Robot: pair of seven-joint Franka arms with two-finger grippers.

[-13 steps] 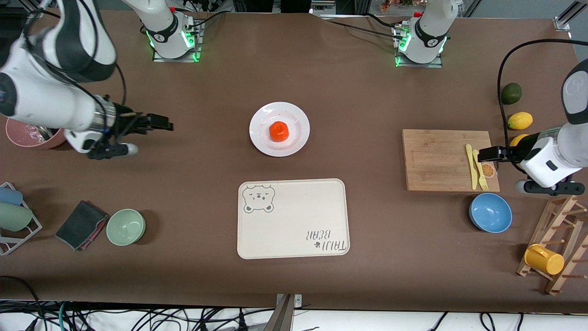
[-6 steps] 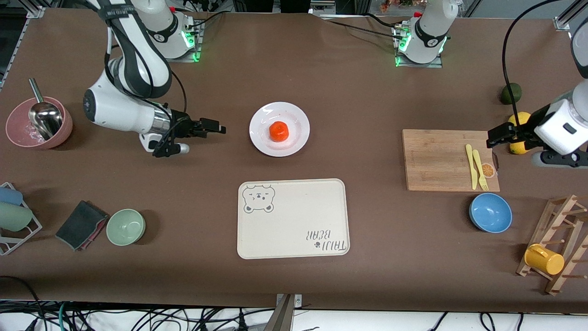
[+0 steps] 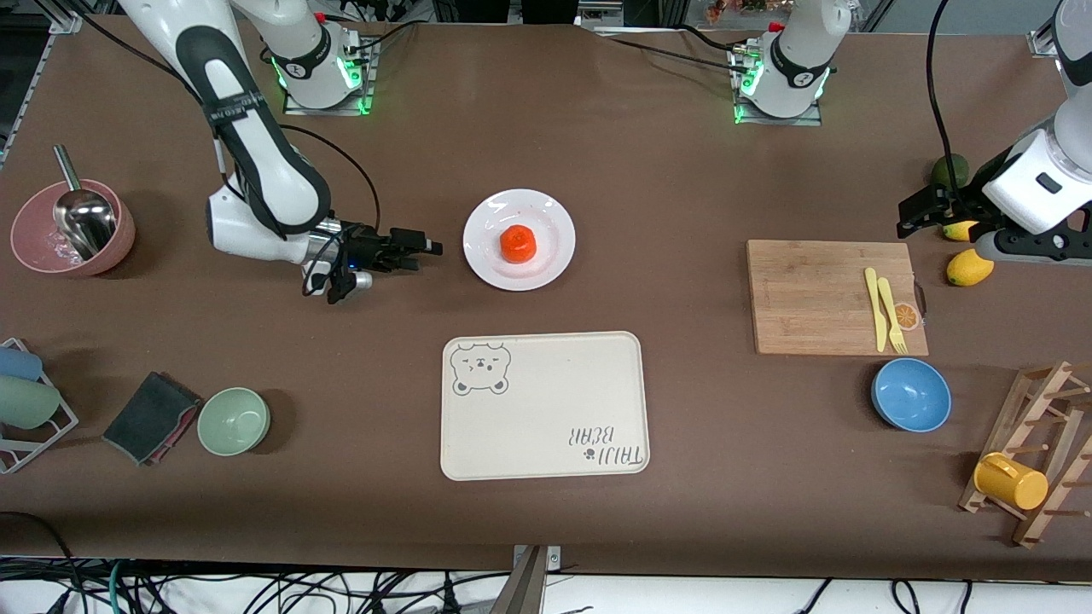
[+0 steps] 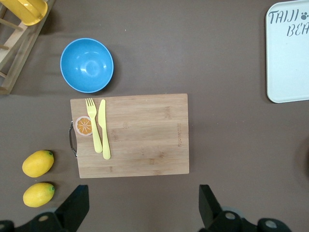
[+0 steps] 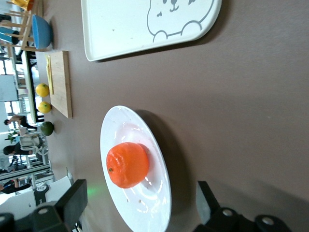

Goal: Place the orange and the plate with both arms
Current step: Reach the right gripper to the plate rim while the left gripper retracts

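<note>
The orange (image 3: 518, 244) sits in the middle of the white plate (image 3: 486, 217), which lies on the brown table between the arm bases and the cream tray. My right gripper (image 3: 420, 254) is low beside the plate, toward the right arm's end of the table, open and pointing at the plate's rim. In the right wrist view the orange (image 5: 127, 164) and the plate (image 5: 108, 130) lie just ahead of the open right gripper (image 5: 140, 205). My left gripper (image 3: 911, 217) hangs open by the lemons, empty. The left gripper (image 4: 140, 205) is wide apart over bare table.
A cream bear tray (image 3: 546, 405) lies nearer the camera than the plate. A cutting board (image 3: 819, 294) holds a yellow knife and fork, with a blue bowl (image 3: 910, 394) beside it. Lemons (image 3: 969, 267) and a lime (image 3: 947, 170) lie by the left gripper. A pink bowl (image 3: 72, 226) stands at the right arm's end.
The right arm has swung from the pink bowl's end toward the plate and lowered beside it. The left arm has drawn back from the cutting board toward the lemons. Both grippers stayed open.
</note>
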